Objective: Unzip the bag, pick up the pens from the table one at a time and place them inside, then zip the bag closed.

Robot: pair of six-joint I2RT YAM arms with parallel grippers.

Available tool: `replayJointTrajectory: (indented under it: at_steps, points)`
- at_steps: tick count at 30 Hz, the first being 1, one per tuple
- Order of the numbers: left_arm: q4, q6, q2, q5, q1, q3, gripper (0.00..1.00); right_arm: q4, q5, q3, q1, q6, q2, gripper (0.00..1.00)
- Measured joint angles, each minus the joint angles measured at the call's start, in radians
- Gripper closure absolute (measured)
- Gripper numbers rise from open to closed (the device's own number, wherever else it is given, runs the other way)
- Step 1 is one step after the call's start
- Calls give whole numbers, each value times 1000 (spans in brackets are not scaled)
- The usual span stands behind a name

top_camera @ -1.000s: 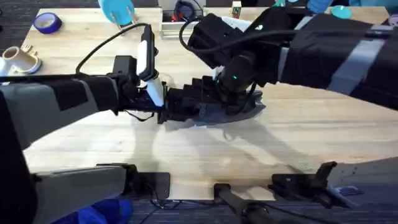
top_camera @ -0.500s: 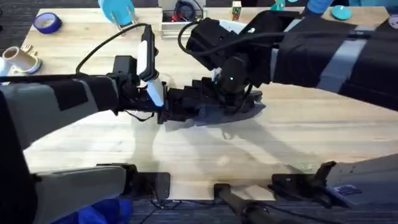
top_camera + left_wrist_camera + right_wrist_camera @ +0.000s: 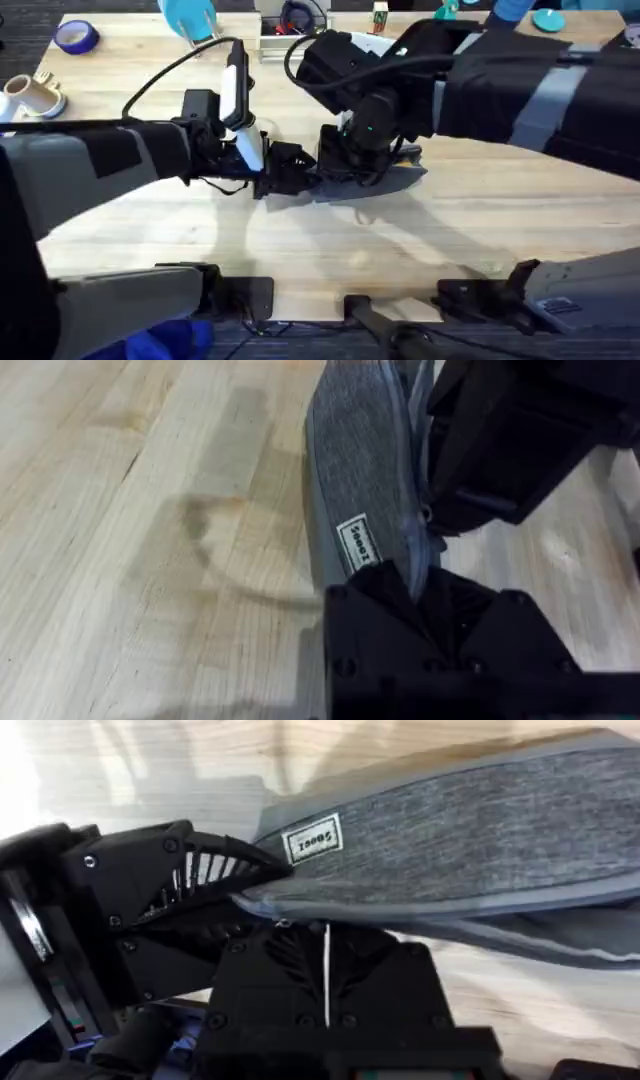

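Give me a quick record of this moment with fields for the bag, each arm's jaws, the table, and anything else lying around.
bag: grey pouch held up at one end by the left gripper, white label near its left end
left gripper: at the bag's left end, jaws shut on its edge
right gripper: at the bag beside the left gripper; grip unclear
table: light wood planks
pens: cannot tell where they are
elsewhere: blue tape roll at the far left corner

Bag: matt grey woven cloth; table: smooth pale wood w/ grain.
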Motion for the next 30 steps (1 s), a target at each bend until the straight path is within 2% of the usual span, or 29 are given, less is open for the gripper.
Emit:
replayJointTrajectory:
  at_steps: [9,30]
  points:
    - [0,0,0,0,0,0,958,48,-48,0,-1,-64,3,971]
    - [-1,0,0,0,0,0,958,77,-426,0,-130,-303,4,968]
